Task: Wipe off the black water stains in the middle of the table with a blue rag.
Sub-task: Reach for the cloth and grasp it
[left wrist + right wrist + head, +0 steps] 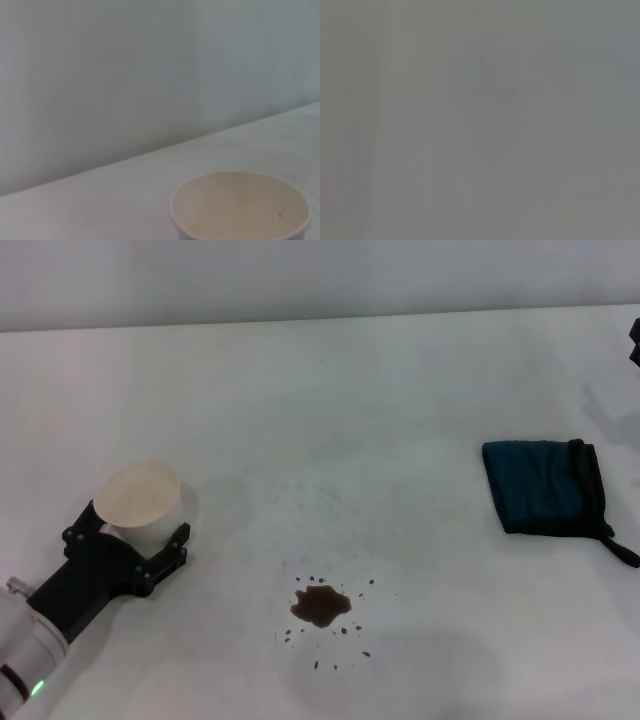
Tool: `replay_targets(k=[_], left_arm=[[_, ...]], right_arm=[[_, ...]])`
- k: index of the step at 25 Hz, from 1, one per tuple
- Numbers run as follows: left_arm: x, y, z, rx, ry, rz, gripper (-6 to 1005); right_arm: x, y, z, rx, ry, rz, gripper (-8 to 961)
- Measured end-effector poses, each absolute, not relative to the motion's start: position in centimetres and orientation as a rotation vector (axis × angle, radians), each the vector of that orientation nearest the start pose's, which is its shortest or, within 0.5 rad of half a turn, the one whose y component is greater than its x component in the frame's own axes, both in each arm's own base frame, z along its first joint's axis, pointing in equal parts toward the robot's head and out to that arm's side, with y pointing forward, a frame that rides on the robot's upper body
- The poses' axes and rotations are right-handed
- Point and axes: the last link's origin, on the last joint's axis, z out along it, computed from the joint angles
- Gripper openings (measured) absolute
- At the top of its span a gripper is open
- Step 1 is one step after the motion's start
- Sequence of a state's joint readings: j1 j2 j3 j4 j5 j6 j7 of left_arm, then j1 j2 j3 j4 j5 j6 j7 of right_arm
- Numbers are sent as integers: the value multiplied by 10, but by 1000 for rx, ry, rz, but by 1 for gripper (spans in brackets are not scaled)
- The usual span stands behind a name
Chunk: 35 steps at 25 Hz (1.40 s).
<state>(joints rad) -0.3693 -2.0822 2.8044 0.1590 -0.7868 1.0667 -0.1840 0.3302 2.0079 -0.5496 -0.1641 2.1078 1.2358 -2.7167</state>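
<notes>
One blue rag (543, 487) lying flat, far right on the table (330, 410), well apart from the black water stains (321, 606). Probably soft, light, floppy; best pinched at an edge. Left gripper (133, 538) open around a white cup (138, 498). Right gripper (635, 342) fingers: cannot tell.

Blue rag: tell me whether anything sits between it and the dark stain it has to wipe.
Nothing visible does. The blue rag lies flat on the table's right side; only bare white surface separates it from the stain. The paper cup, inside the left gripper, stands on the stain's far side.
</notes>
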Motion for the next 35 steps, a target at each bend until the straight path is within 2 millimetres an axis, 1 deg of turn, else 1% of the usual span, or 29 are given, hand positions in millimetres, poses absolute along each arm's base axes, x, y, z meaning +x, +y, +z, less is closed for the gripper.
replay_targets(k=[7, 13, 21, 22, 24, 25, 26, 27, 29, 32, 35], left_arm=[[-340, 251, -96, -2147, -530, -511, 881], [-346, 236, -87, -2087, -556, -553, 880], [-360, 213, -77, -2025, -589, -557, 878], [-360, 213, -77, -2025, -589, -557, 877], [-365, 209, -70, -1961, -605, -564, 876], [-367, 208, -66, -1930, -612, -568, 876], [-369, 209, -62, -1904, -617, -568, 876], [-371, 209, -59, -1883, -619, -567, 876], [-374, 212, -54, -1862, -613, -559, 876], [-377, 217, -48, -1833, -600, -545, 877], [-380, 221, -42, -1801, -579, -524, 877]], right_arm=[[390, 300, 60, -1606, 516, 602, 871], [391, 302, 61, -1599, 520, 596, 871], [392, 302, 62, -1589, 528, 599, 871], [392, 302, 62, -1589, 532, 605, 871], [390, 303, 61, -1592, 554, 633, 870], [389, 304, 60, -1594, 572, 652, 869], [389, 306, 59, -1582, 641, 707, 869], [389, 306, 59, -1582, 641, 707, 869], [389, 311, 62, -1558, 754, 788, 868], [386, 325, 69, -1565, 906, 870, 866], [372, 346, 73, -1643, 1060, 908, 861]])
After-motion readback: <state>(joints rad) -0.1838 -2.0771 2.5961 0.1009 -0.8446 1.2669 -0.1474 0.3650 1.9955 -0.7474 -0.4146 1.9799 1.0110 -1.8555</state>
